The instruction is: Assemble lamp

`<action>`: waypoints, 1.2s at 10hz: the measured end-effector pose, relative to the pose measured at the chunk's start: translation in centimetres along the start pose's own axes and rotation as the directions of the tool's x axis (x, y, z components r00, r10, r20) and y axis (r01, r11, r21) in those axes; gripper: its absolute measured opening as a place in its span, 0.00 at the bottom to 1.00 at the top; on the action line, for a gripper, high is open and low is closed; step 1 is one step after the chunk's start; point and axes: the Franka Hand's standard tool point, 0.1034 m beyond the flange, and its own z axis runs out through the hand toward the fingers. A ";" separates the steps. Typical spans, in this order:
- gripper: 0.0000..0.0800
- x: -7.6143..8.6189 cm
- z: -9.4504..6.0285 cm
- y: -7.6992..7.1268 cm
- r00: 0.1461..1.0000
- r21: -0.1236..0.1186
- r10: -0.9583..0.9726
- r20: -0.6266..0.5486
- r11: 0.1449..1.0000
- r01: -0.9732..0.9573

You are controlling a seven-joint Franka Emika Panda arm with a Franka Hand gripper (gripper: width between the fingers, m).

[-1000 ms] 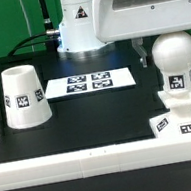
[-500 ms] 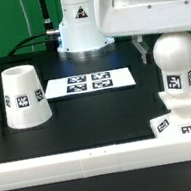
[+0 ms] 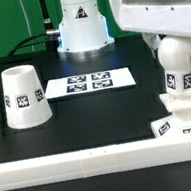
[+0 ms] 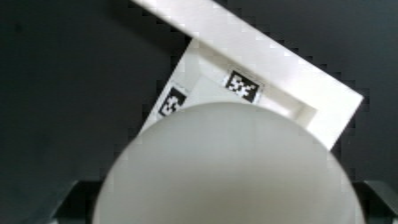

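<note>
A white rail (image 3: 94,157) edges the black bench (image 3: 96,109). At the exterior view's right, the base (image 3: 175,120) carries the upright bulb (image 3: 180,68). The pincer (image 3: 171,41) straddles the bulb's top; whether it is clenched I cannot tell. The shade (image 3: 25,96) stands well apart, at the left. Behind is a green wall (image 3: 0,24).

Backdrop: plain green wall (image 3: 0,24). Matte black table (image 3: 88,120), evenly lit. Marker board (image 3: 89,82) lies flat at mid-table, white border rail (image 3: 95,160) along the near edge. Black cable (image 3: 35,37) at the back.
</note>
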 end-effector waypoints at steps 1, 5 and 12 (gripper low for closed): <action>0.72 -0.1 0.0 -0.1 0.997 0.007 0.073 0.015 0.997 -0.073; 0.72 -0.1 0.1 -0.3 0.969 0.019 0.242 0.045 0.970 -0.243; 0.87 -0.3 0.0 0.3 0.971 0.003 -0.231 0.057 0.973 0.232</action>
